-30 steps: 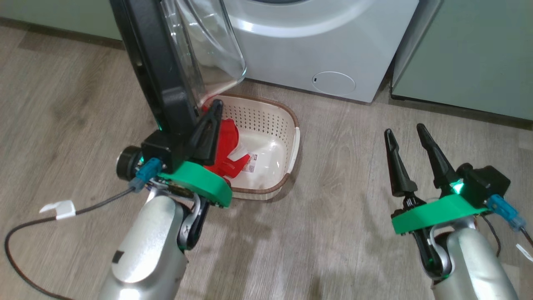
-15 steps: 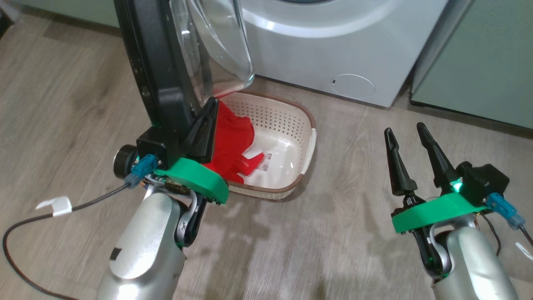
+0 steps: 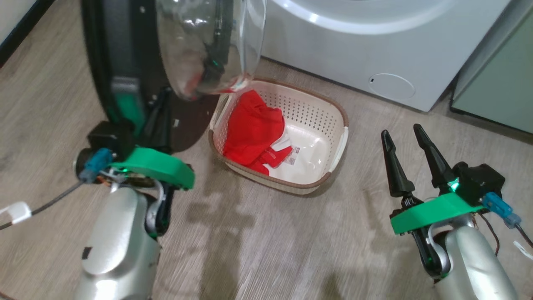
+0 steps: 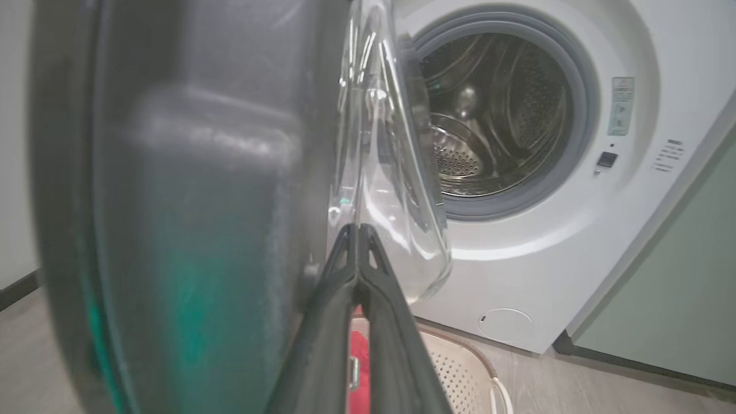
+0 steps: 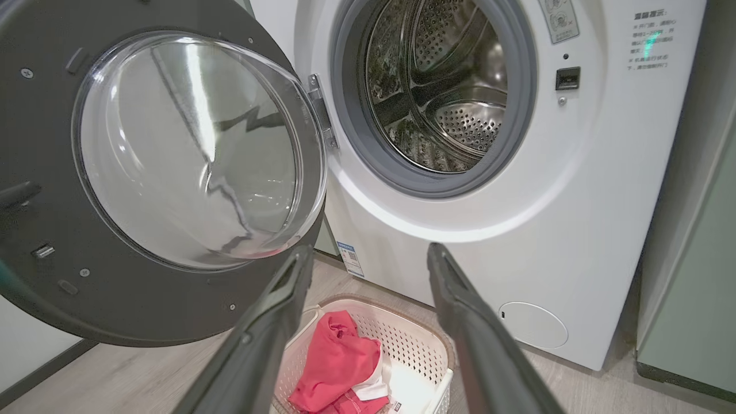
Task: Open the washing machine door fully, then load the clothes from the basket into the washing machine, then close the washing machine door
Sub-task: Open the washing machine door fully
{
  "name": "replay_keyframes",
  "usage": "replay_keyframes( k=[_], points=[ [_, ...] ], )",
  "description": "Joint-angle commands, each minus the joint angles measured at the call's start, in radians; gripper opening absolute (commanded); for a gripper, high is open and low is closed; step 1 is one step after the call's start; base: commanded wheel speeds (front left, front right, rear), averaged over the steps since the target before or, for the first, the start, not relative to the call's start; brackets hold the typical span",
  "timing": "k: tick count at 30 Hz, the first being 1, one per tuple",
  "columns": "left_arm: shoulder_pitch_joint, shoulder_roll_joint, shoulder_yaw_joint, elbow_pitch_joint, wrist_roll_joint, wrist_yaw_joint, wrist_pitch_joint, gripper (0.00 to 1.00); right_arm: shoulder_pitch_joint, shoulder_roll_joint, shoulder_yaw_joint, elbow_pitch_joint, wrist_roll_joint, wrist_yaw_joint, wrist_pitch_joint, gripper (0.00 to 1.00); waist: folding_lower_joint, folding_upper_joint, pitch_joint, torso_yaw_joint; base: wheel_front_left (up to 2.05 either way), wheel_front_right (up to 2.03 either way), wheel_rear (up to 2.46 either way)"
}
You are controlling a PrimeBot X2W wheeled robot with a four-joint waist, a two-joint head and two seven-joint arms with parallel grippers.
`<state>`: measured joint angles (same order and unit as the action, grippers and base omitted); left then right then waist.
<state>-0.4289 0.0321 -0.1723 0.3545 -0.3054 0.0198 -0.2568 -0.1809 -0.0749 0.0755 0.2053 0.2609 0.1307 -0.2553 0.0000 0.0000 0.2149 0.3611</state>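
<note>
The door point(image 3: 104, 58) is swinging wider, the left claw point(image 4: 357, 233) pressed together at its rim (nothing pinched). The clothes point(image 3: 250, 129) are lying uncovered in the basket point(image 3: 338, 112), ahead of the spread right claw point(image 3: 400, 129), so loading is coming next.

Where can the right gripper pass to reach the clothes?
Bare floor lies between the right gripper and the basket, and the basket's right half is bare beside the clothes. Crowded at the basket's far-left corner, where the washing machine door overhangs with its glass.
</note>
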Motion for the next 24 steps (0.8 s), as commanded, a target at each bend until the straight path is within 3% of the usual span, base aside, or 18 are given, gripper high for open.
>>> replay_keyframes(
  k=[1,11,24],
  points=[
    [-0.041,0.018,0.065,-0.016,0.012,-0.001,-0.005,0.0,-0.044,-0.012,0.028,-0.026,-0.012,0.0,-0.006,1.0,0.0,0.0,0.013,0.011,0.0,0.0,0.0],
    [-0.082,0.026,0.266,-0.002,0.059,-0.04,-0.005,0.0,-0.065,-0.035,0.023,-0.027,-0.027,0.0,-0.006,1.0,0.0,0.0,0.08,0.015,0.0,0.0,0.0],
    [-0.179,0.081,0.482,0.026,0.117,-0.091,-0.005,0.0,-0.088,-0.059,0.008,-0.064,-0.047,0.0,0.023,1.0,0.0,0.0,0.179,-0.002,0.0,0.0,0.0]
  ],
)
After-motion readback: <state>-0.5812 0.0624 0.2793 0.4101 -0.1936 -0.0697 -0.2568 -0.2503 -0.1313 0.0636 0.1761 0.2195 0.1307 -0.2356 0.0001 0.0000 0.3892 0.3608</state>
